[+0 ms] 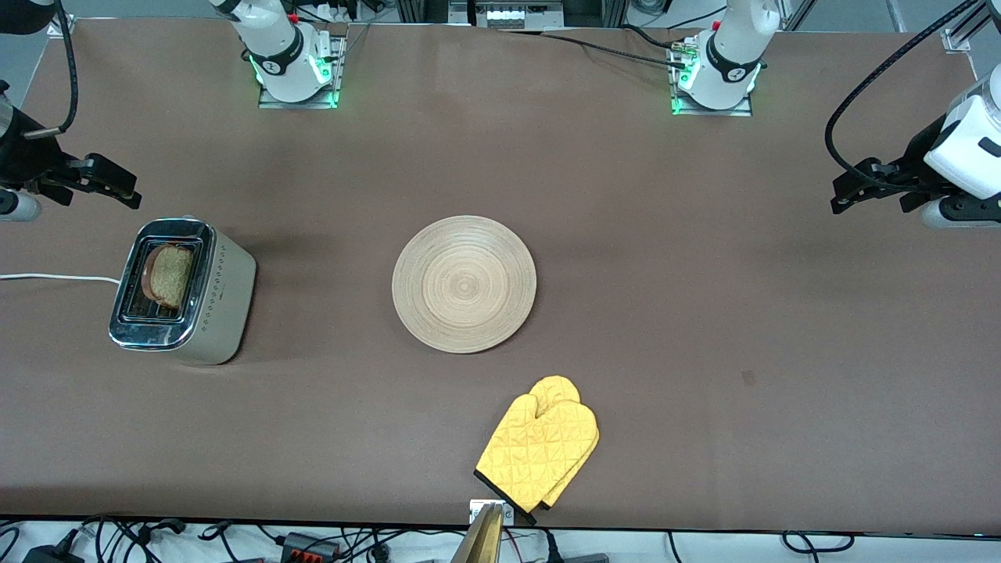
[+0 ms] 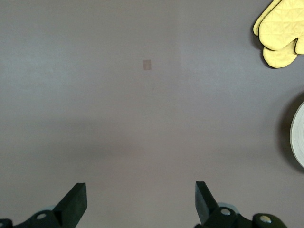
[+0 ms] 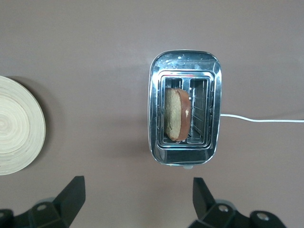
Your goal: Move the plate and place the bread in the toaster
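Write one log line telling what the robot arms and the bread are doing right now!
bread: in toaster slot | plate: bare, mid-table | left end effector: open, over bare table | right end effector: open, above toaster | oven mitt: untouched

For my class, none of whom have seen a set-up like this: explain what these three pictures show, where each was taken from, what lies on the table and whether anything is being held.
Two robot arms stand at a brown table. The wide picture comes from a high camera facing them; the other two come from cameras on each arm's wrist, looking down past black fingers.

On the table: a beige toaster toward the right arm's end, with a slice of bread leaning in one slot; an empty wooden plate in the middle; and yellow oven mitts nearer the front camera than the plate.

The right gripper hangs open, up over the table beside the toaster. The left gripper hangs open over bare table at the left arm's end. Neither holds anything.
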